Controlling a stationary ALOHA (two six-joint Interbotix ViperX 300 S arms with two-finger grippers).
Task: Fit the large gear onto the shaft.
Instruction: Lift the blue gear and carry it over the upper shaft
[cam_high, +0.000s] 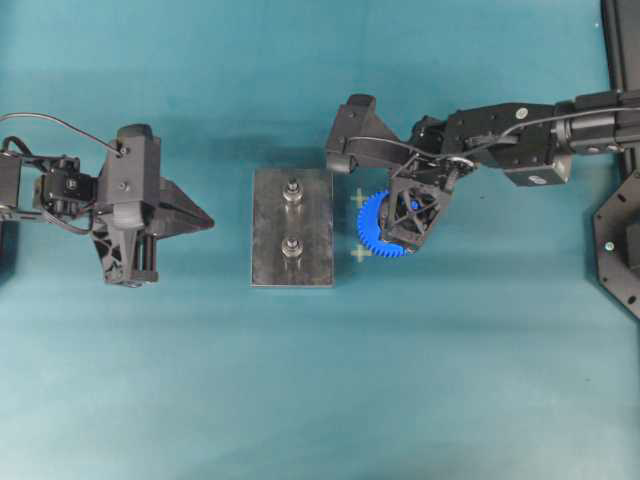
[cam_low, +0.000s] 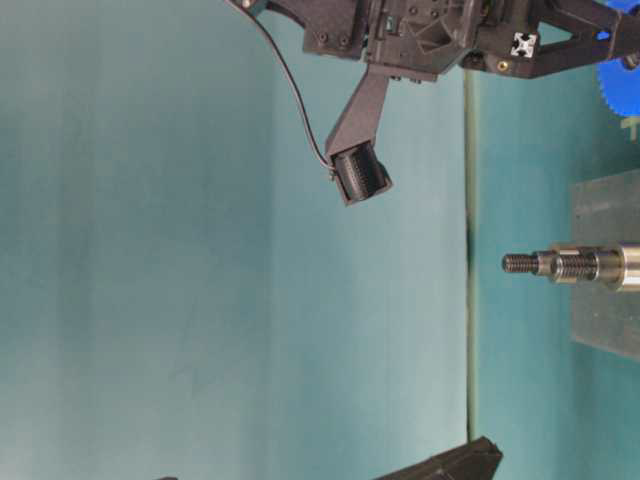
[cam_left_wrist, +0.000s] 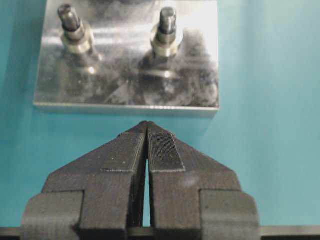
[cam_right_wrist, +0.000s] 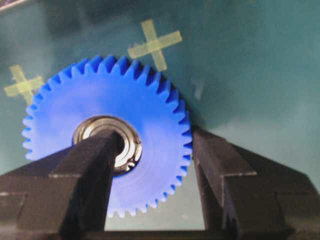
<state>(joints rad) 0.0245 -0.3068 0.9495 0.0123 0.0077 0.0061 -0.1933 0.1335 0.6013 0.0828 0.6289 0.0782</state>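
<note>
The large gear (cam_high: 374, 226) is bright blue with a silver bearing hub (cam_right_wrist: 129, 145). It sits just right of the dark grey plate (cam_high: 268, 235), and it also shows in the right wrist view (cam_right_wrist: 150, 105). My right gripper (cam_high: 410, 215) is shut on it, with one finger in the hub bore and the other against the outer teeth. Two identical silver shafts (cam_high: 293, 192) (cam_high: 292, 247) stand upright on the plate, both bare. My left gripper (cam_high: 205, 220) is shut and empty, left of the plate, with its tips (cam_left_wrist: 146, 125) close to the plate's edge.
Two pale tape crosses (cam_high: 359, 198) (cam_high: 360, 254) mark the teal mat beside the gear. A black frame (cam_high: 620, 240) stands at the right edge. In the table-level view both shafts stick out from the plate (cam_low: 605, 210).
</note>
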